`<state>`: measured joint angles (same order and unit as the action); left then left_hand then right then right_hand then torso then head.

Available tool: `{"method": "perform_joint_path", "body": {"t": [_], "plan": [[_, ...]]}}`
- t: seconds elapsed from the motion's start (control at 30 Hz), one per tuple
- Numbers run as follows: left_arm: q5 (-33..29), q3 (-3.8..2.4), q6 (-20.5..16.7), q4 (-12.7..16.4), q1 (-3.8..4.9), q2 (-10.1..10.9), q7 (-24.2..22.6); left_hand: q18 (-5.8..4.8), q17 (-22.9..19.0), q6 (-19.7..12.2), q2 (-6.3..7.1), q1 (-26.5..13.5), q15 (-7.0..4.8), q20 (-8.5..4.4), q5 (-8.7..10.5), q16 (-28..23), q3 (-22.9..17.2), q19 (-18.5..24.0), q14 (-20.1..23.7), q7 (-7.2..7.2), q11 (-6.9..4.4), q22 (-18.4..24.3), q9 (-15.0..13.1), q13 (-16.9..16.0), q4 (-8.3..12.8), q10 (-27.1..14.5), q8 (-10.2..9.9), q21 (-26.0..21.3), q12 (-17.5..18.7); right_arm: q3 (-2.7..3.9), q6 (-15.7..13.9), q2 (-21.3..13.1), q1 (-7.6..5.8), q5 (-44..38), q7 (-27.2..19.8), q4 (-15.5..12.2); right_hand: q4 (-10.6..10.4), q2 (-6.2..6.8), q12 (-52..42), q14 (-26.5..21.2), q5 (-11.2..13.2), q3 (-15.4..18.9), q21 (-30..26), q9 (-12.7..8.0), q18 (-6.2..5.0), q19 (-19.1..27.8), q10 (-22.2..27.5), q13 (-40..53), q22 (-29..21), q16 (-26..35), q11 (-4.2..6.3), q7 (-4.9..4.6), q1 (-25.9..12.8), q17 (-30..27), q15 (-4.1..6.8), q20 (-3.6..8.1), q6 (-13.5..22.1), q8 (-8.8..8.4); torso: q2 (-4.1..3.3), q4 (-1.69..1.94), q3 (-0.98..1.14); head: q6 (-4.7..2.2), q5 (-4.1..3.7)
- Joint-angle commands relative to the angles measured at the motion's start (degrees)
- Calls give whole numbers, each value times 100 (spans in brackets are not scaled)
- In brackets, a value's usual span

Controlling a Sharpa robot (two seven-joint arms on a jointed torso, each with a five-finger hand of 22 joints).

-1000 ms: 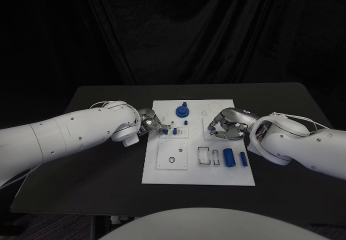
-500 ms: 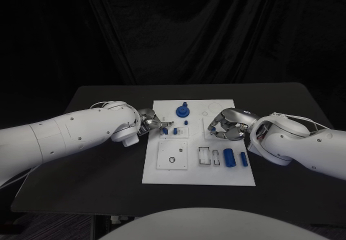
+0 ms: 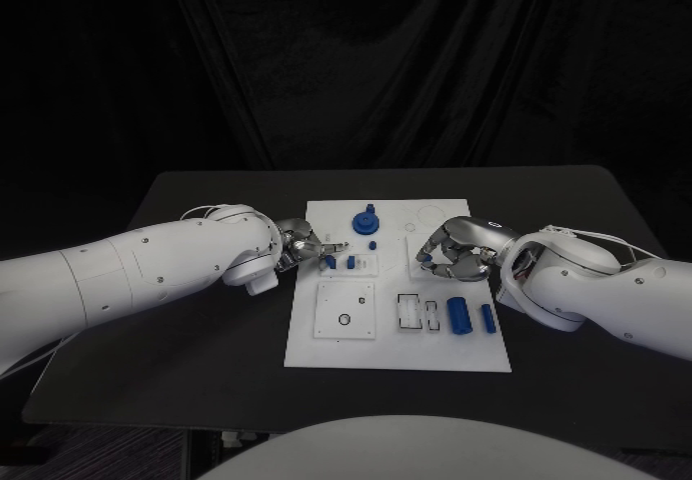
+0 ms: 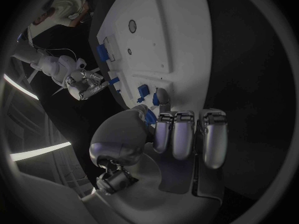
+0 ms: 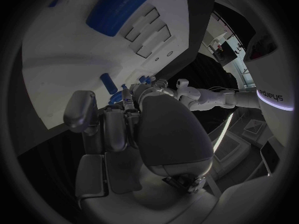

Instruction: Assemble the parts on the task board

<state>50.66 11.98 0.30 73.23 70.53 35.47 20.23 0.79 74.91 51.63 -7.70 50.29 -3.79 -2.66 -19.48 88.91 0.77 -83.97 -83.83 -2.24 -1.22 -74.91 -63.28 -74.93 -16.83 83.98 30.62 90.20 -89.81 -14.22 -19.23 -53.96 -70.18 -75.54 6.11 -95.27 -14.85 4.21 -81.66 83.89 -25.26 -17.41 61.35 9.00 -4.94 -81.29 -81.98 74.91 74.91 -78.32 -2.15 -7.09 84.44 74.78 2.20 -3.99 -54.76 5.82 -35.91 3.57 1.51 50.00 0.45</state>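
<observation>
- The task board (image 3: 329, 345) is a white plate that lies in the middle of the black desk (image 3: 188, 340), with its long side going away from the robot.
- At the far end of the board a round blue part (image 3: 366, 221) lies flat, and a very small blue part (image 3: 372, 244) is just in front of it.
- Nearer to the left edge of the board, two small blue parts (image 3: 339, 263) stand side by side in a small white holder.
- In the nearer right part of the board a thick blue cylinder (image 3: 457, 314) lies flat. A thinner blue bar (image 3: 488, 318) lies beside it, closer to the right edge, and both are parallel to the long side of the board.
- Two empty rectangular slots (image 3: 408, 310) are just to the left of the cylinder. A square plate with a small round hole (image 3: 345, 320) is in the nearer left part.
- The left hand (image 3: 306, 246) is at the left edge of the board, beside the two small parts. In the left wrist view its fingers (image 4: 177, 134) are bent toward the thumb, and a small blue part (image 4: 150, 116) is seen between the thumb and one fingertip. It seems pinched there, but I cannot tell this for sure.
- The right hand (image 3: 450, 250) is over the right side of the board, farther than the cylinder. Its fingers (image 5: 112, 127) are curled in, and I cannot tell if they hold anything.
</observation>
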Motion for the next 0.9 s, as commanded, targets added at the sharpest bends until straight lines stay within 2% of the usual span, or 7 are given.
{"method": "perform_joint_path", "body": {"t": [0.03,0.57,0.9], "plan": [[82,10,9,0,-25,-2,-99,-79,1294,-18,-66,3,-43,-5,-36,25,48,-603,-535,30,-56,-1509,-42,-1507,2,602,41,-20,-19,3,36,-6,16,-6,115,-7,-1,10,29,224,-17,-19,-31,-7,-68,34,51,424,737,38,4,-2,9,-6,-13,-1,-33,-14,0,1,1,0,-4],[401,10,-196,-36,-25,-26,-352,-79,1303,-99,-111,72,-55,-19,-230,29,103,-603,-539,40,-66,-1509,-180,-1507,3,602,117,-20,-19,3,64,1,17,-6,122,-3,1,10,36,221,-16,-23,-41,-5,-69,36,59,415,735,43,6,1,7,-12,-12,-1,-45,-8,0,1,0,0,-1],[459,10,-339,-20,-25,-24,-467,-79,1300,-112,-119,99,-57,-22,-289,28,112,-603,-538,44,-69,-1509,-208,-1507,3,602,132,-20,-19,3,74,-7,17,-6,128,1,2,11,46,219,-16,-25,-45,-4,-70,38,68,403,734,51,7,2,6,-21,-12,0,-50,-6,0,0,0,0,4]]}}
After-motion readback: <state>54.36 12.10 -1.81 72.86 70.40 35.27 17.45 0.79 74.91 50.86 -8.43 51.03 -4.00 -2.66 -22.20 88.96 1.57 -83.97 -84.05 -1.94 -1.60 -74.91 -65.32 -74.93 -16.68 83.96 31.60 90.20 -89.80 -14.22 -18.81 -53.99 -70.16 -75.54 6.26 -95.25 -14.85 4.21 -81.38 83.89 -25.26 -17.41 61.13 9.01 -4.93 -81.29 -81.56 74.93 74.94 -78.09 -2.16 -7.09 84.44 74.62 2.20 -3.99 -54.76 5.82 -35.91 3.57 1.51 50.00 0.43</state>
